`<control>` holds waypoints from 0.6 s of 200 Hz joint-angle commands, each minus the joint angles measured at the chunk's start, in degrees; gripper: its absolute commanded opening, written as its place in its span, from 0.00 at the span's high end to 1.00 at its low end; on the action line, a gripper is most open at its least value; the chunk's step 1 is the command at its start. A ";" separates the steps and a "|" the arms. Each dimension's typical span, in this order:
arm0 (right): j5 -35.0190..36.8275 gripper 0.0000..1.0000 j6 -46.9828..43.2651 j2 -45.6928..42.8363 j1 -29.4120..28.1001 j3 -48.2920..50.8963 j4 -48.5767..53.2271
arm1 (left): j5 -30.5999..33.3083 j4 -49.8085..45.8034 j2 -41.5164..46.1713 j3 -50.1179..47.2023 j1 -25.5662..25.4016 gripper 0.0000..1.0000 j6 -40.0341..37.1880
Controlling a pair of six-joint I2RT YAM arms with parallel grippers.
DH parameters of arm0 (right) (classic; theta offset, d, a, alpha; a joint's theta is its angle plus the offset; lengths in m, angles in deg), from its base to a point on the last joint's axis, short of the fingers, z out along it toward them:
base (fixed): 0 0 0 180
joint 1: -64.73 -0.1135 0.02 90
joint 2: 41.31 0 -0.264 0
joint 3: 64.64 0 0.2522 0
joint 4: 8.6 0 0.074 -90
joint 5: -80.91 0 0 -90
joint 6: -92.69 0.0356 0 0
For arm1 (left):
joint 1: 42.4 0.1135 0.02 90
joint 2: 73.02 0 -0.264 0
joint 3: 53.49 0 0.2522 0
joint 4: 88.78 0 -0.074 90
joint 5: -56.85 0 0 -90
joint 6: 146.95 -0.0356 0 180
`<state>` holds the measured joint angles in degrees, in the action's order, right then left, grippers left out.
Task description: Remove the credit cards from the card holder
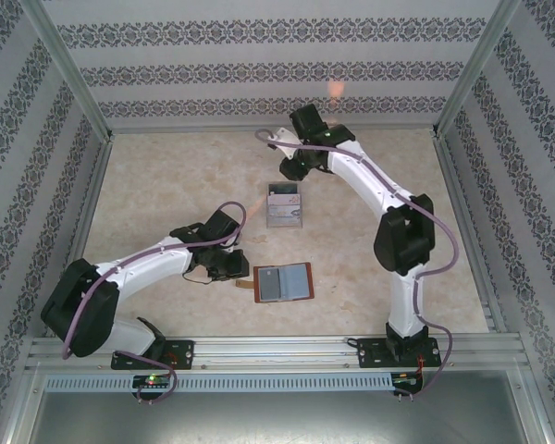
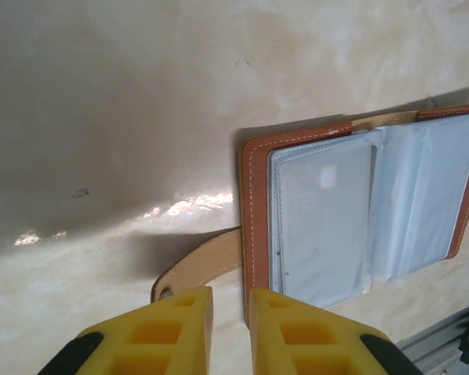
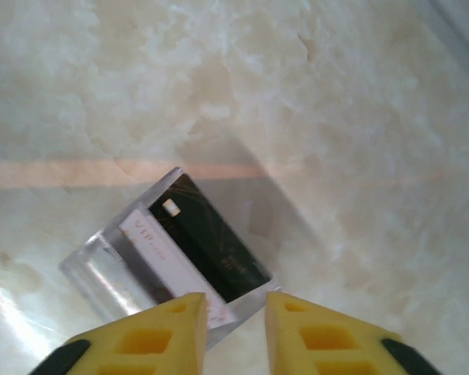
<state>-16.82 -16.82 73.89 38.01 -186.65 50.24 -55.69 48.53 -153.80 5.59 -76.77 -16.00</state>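
Observation:
The card holder lies open on the table, reddish-brown outside with grey-blue pockets. A pale card sits in its left pocket, and the brown closing tab sticks out to the left. My left gripper hovers low at the wallet's left edge, beside the tab, its jaws a narrow gap apart with nothing held; from above the left gripper is just left of the wallet. My right gripper is open above a clear box holding a dark card and a white card.
The clear plastic box stands mid-table, behind the wallet and below the right gripper. Patterned walls enclose the table on three sides. A metal rail runs along the near edge by the arm bases.

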 commanded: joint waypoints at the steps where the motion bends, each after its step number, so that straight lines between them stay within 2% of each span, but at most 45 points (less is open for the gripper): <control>1: -4.44 0.81 17.60 -7.12 0.31 9.30 -7.70 | -2.10 1.83 -1.33 2.25 0.58 0.81 -2.34; 29: -7.22 0.85 29.57 -14.41 -1.10 20.73 -11.74 | -2.90 3.39 -1.51 2.28 0.36 0.81 -2.26; 68: -4.52 0.88 43.54 -22.28 -5.42 31.74 -13.02 | -3.82 3.96 -4.08 3.01 -0.34 0.85 -2.33; 97: -7.57 0.87 53.30 -25.41 -8.86 37.99 -13.78 | -2.78 1.15 -6.66 3.67 -0.52 0.88 -3.74; 120: -8.80 0.85 57.31 -26.86 -12.54 43.52 -17.82 | -1.74 -0.49 -7.30 2.93 -0.44 0.90 -4.69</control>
<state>-23.11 31.13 48.84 28.17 -147.78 36.49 -58.38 50.81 -160.51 7.88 -76.90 -18.23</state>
